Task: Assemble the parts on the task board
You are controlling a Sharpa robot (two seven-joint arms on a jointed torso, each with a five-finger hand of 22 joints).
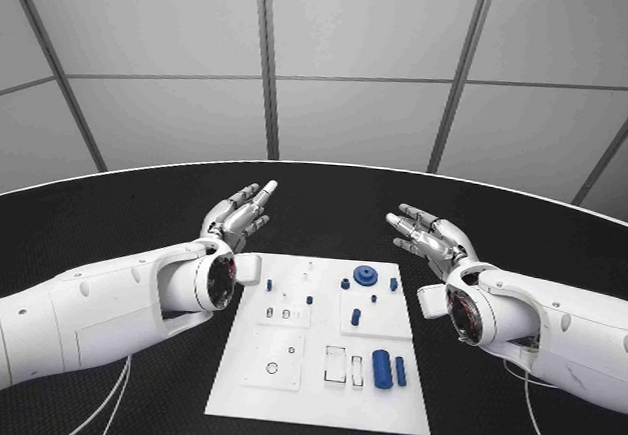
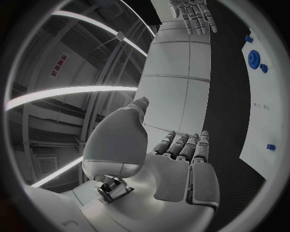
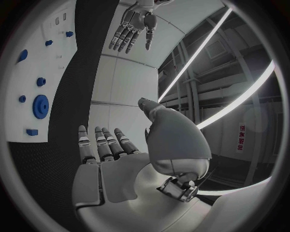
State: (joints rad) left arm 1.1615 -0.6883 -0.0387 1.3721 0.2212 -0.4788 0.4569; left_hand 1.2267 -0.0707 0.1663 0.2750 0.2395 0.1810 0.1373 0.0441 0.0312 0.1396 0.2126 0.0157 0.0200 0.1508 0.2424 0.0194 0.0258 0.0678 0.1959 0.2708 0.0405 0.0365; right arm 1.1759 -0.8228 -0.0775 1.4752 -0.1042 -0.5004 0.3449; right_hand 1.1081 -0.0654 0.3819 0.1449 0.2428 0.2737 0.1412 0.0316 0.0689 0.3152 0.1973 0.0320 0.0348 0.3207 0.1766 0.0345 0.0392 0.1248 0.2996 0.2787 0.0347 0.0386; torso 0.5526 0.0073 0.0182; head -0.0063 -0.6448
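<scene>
Task board point(image 1: 319, 398) — white, dotted with blue parts point(image 1: 381, 367).

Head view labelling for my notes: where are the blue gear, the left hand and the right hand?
blue gear point(image 1: 364, 274), head view, its round top.
left hand point(image 1: 239, 212), head view, open palm.
right hand point(image 1: 429, 234), head view, open palm.

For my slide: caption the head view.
Both open hands, left and right, hover beyond the task board.
</scene>
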